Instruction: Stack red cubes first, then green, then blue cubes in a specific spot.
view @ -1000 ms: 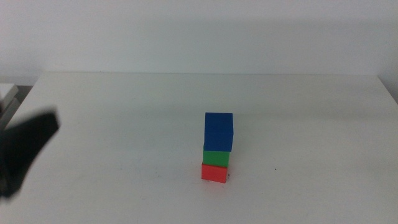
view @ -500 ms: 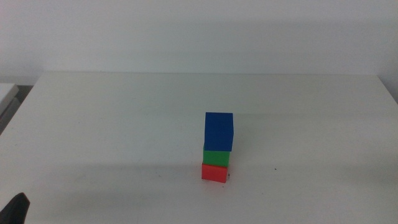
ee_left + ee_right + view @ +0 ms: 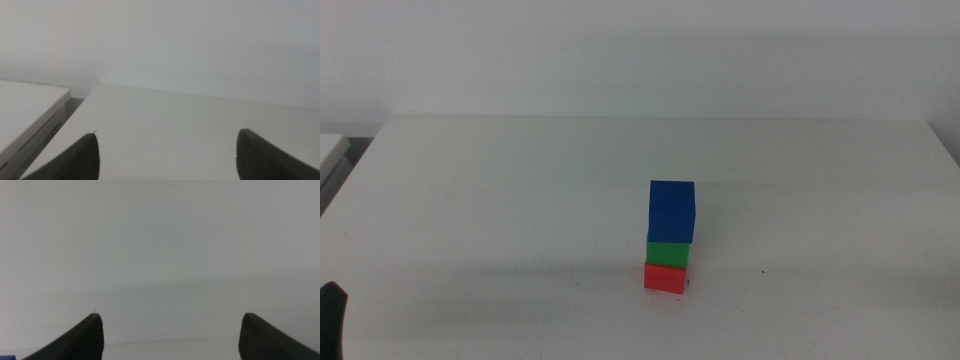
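In the middle view the three cubes stand in one upright stack on the white table: the red cube (image 3: 665,277) at the bottom, the green cube (image 3: 667,252) on it, the blue cube (image 3: 672,211) on top. The stack covers the marked spot; a tiny dark speck shows by the red cube's right corner. My left gripper (image 3: 167,135) is open and empty; only a dark tip (image 3: 330,318) of it shows at the picture's bottom left corner, far from the stack. My right gripper (image 3: 170,315) is open and empty and is out of the middle view.
A white raised surface (image 3: 332,148) stands beyond the table's left edge, also in the left wrist view (image 3: 25,110). A plain wall rises behind the table's far edge. A sliver of blue (image 3: 10,357) shows at the corner of the right wrist view.
My left gripper has pulled back from the left side of the table to the bottom left corner of the middle view. The stack has not moved.
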Motion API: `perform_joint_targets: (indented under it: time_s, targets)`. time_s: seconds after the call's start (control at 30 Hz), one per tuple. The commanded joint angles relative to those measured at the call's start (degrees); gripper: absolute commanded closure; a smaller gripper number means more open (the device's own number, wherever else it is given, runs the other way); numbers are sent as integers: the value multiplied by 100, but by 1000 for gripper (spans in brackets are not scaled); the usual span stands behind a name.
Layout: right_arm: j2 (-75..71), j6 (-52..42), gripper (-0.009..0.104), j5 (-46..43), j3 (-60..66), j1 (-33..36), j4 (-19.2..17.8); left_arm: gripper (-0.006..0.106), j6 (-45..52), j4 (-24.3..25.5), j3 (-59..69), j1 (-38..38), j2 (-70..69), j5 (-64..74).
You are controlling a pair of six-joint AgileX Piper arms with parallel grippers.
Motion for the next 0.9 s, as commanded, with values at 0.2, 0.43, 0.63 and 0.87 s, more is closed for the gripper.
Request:
perform_joint_targets:
  time_s: [0.2, 0.43, 0.63, 0.87]
  targets:
    - [-29, -16, 2, 991, 20, -51, -487, 7, -25, 21, 12, 7, -20, -87]
    - [-29, -16, 2, 1345, 20, -51, -692, 7, -25, 21, 12, 7, -20, -87]
    - [-29, -16, 2, 1345, 20, -51, -692, 7, -25, 278, 12, 7, -20, 64]
    - [-29, -16, 2, 1332, 20, -51, -692, 7, -25, 529, 12, 7, -20, 214]
